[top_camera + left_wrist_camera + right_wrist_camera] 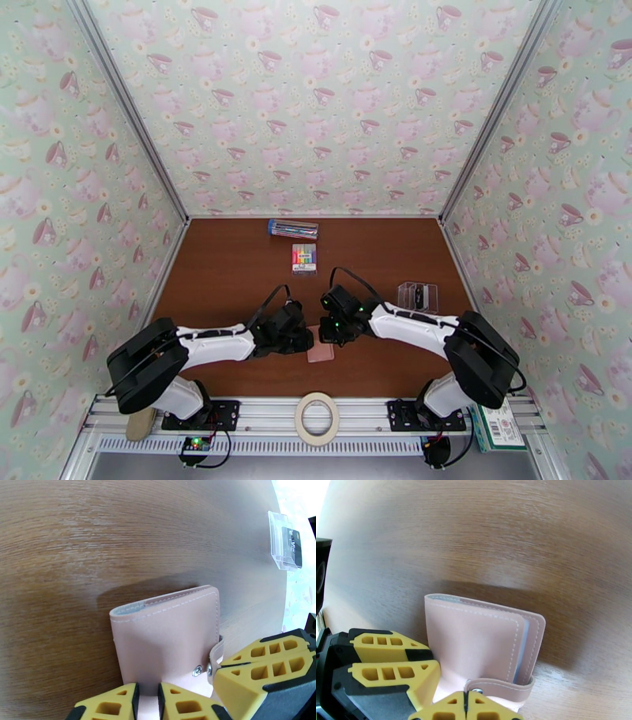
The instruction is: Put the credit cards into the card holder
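The card holder (321,353), a dusty-pink folded wallet, lies closed on the brown table between the two arms. My left gripper (148,705) is shut on its near edge, with pink leather showing between the yellow fingers. My right gripper (465,707) meets it from the other side, its fingertips pressed together on the snap strap (501,686). In the top view the left gripper (308,338) and right gripper (326,330) nearly touch above the holder. The credit cards (419,297) stand in a clear plastic stand (281,539) to the right, one dark card (295,546) facing out.
A pack of rainbow markers (304,257) and a long clear pen box (293,229) lie toward the back of the table. A tape roll (317,418) rests on the front rail. Patterned walls close in the left, right and back sides.
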Robot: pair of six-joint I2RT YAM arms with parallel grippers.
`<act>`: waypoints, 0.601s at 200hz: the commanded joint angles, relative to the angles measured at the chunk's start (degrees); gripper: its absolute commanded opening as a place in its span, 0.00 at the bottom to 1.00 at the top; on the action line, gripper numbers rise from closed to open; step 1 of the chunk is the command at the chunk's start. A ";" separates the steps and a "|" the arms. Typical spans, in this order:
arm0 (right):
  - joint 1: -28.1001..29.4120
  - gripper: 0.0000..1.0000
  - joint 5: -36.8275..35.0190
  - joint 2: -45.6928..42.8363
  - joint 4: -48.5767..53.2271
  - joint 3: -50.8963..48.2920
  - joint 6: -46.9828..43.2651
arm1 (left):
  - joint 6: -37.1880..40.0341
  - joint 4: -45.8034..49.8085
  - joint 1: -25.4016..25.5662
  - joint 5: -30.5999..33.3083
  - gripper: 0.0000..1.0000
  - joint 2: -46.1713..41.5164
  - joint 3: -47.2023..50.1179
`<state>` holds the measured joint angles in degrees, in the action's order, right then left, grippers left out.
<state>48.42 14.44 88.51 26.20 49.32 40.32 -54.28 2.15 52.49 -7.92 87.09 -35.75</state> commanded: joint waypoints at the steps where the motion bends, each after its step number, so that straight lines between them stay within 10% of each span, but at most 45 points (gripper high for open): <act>1: 0.54 0.00 1.47 1.42 -1.74 1.78 0.39 | -0.39 1.25 0.62 -0.14 0.23 1.59 -0.49; 120: 1.34 0.00 1.83 3.34 -3.10 1.95 0.82 | -0.40 1.25 0.77 -0.16 0.23 1.87 -0.72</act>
<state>48.86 14.46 90.67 24.97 49.58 40.36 -54.28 2.15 52.49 -7.92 87.13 -35.75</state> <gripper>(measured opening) 0.043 0.232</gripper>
